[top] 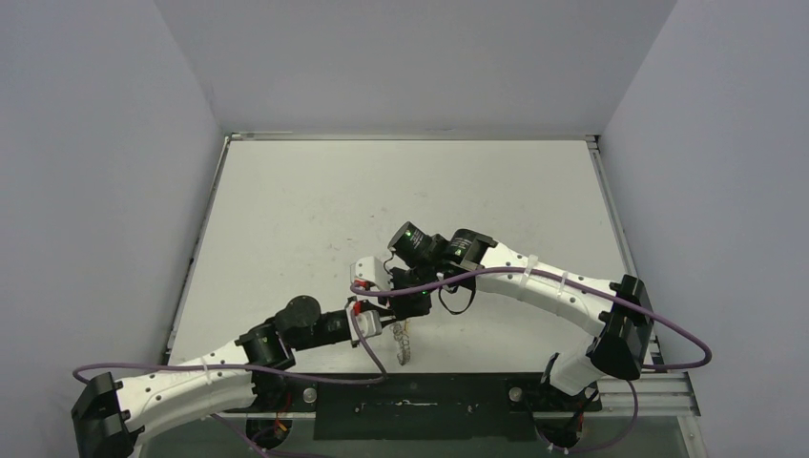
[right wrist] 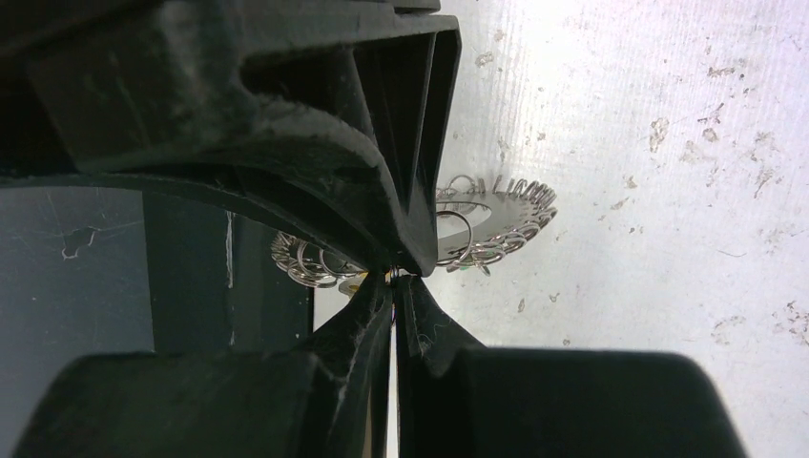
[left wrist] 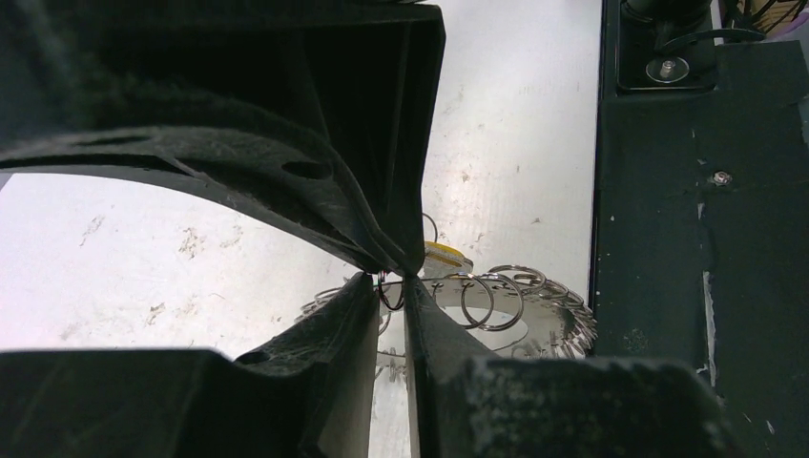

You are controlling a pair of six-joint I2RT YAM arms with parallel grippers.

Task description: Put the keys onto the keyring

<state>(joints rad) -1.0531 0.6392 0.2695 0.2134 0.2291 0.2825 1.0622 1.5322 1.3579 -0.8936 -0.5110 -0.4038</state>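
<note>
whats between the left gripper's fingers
A small wire loop sits in the narrow gap of the left gripper, keyring just behind; left wrist view shows it.

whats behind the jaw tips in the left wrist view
The keyring, its disc and wire loops showing to the right, and a yellow key head at its top edge. The jaws cover much of the rest; no green key shows.

One camera sits high above and behind the arms, looking down over the whole desk [top: 382, 191]. Two more ride the wrists, peering closely past the left gripper [left wrist: 391, 286] and right gripper [right wrist: 393, 277]. All three catch the keyring [left wrist: 520, 305].
</note>
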